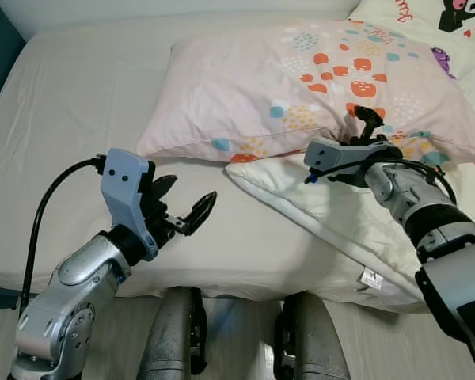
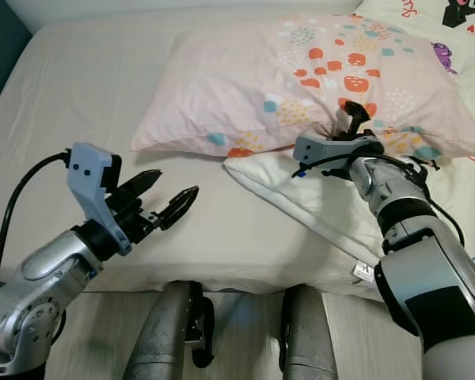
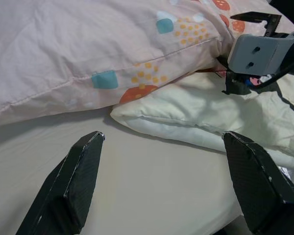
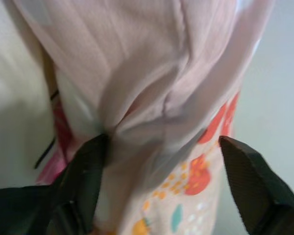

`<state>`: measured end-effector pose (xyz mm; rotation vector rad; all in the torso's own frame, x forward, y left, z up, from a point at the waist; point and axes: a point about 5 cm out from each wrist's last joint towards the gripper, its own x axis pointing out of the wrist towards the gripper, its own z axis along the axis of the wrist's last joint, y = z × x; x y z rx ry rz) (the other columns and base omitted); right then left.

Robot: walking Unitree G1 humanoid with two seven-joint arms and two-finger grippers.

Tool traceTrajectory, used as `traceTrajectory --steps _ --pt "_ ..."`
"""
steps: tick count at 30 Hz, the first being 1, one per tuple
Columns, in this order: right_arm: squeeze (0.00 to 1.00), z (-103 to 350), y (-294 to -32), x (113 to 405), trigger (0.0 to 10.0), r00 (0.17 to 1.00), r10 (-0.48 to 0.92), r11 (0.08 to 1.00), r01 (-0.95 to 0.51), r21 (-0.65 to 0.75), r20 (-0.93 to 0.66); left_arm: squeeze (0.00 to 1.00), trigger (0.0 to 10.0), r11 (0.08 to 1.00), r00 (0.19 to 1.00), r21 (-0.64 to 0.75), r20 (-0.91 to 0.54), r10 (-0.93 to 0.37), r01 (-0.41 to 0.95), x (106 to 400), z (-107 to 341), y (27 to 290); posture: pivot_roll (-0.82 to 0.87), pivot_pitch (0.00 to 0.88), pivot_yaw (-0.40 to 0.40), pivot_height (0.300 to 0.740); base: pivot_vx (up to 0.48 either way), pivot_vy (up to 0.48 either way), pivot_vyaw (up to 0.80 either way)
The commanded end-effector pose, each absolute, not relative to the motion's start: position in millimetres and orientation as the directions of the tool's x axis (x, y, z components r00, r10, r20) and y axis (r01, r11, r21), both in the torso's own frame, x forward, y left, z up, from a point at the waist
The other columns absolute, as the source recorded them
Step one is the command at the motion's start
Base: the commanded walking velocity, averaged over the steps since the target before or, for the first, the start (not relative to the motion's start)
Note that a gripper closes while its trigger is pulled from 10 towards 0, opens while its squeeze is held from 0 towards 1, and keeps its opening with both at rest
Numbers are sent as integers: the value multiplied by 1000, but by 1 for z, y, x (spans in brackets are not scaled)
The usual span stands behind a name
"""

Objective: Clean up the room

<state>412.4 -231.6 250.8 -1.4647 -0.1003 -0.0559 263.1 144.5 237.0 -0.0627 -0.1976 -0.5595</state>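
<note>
At 8 o'clock in the head view, the left claw hovers over the bed, fingers spread wide, grasping nothing. At 12 o'clock the pink patterned pillow lies across the mattress, its lower edge resting on a cream quilt at 5 o'clock. At 3 o'clock the right claw presses into the pink pillow's edge; its fingers are apart with bunched fabric between them, not yet clenched. I judge the step is tidying the pillow. The next move probably calls for closing on the fabric. A small white tag on the cream quilt is too small to read.
</note>
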Motion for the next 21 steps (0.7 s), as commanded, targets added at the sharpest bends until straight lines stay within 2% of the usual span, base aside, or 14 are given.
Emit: traceTrajectory --steps 1,21 --pt "0 238 -239 409 0 999 -10 150 53 -987 52 0 10000 857 841 10 185 -508 515 260 236 149 261 476 78 627 0 0 0" --pt "0 238 -241 409 0 999 -23 208 47 -977 44 0 10000 892 874 14 194 -445 451 268 240 159 259 474 78 627 0 0 0"
